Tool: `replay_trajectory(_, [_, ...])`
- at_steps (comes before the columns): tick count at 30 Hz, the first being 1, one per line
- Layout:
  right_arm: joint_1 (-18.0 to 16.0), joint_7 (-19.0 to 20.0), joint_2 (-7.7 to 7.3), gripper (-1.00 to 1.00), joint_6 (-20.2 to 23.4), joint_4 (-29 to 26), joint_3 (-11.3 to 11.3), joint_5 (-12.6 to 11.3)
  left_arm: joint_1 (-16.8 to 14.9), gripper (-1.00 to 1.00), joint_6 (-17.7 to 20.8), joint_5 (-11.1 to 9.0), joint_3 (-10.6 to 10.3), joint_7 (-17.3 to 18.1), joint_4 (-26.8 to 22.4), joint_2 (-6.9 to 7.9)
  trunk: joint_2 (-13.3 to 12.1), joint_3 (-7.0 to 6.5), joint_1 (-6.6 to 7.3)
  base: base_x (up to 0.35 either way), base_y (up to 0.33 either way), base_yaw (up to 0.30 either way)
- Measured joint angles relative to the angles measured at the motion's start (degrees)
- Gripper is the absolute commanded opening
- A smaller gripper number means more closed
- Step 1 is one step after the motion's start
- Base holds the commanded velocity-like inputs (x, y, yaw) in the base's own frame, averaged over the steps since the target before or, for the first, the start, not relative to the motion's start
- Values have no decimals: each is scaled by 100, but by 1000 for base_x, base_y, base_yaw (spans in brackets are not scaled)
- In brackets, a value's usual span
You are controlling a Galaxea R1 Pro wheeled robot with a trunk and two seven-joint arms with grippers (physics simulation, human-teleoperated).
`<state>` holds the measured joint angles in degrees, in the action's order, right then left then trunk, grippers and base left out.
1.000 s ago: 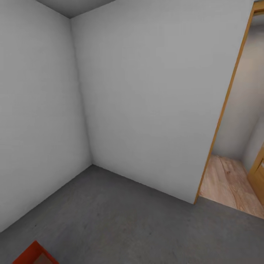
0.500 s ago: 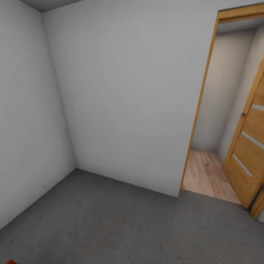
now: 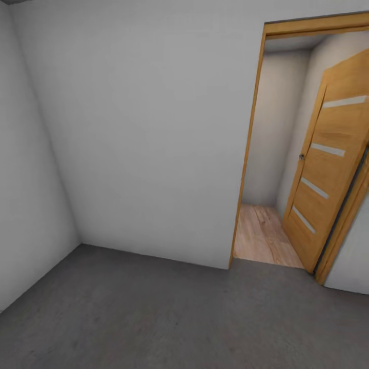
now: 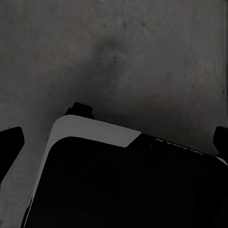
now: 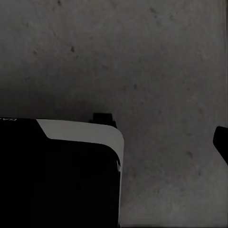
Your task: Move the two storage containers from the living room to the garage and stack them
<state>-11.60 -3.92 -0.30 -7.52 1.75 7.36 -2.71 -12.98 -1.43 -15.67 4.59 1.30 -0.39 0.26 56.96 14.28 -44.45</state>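
- Head view: the garage's white walls (image 3: 143, 128) meet at a corner at 9 o'clock; the grey concrete floor (image 3: 154, 318) runs below. At 3 o'clock a wooden door (image 3: 328, 164) stands open onto a plank floor (image 3: 264, 236).
- Left wrist view: left hand (image 4: 114, 142), dark fingertips (image 4: 10, 142) spread wide, holding nothing, over the robot's base (image 4: 123, 185) and concrete.
- Right wrist view: right hand; one fingertip (image 5: 221, 142) at the edge, can't tell its state.
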Motion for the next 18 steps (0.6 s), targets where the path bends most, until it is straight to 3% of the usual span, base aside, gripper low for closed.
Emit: replay_trajectory(18, [0, 26, 26, 100, -61, 0, -10, -16, 0, 100, 0, 26, -1, 5, -1, -9, 0, 0, 0, 0, 0, -300])
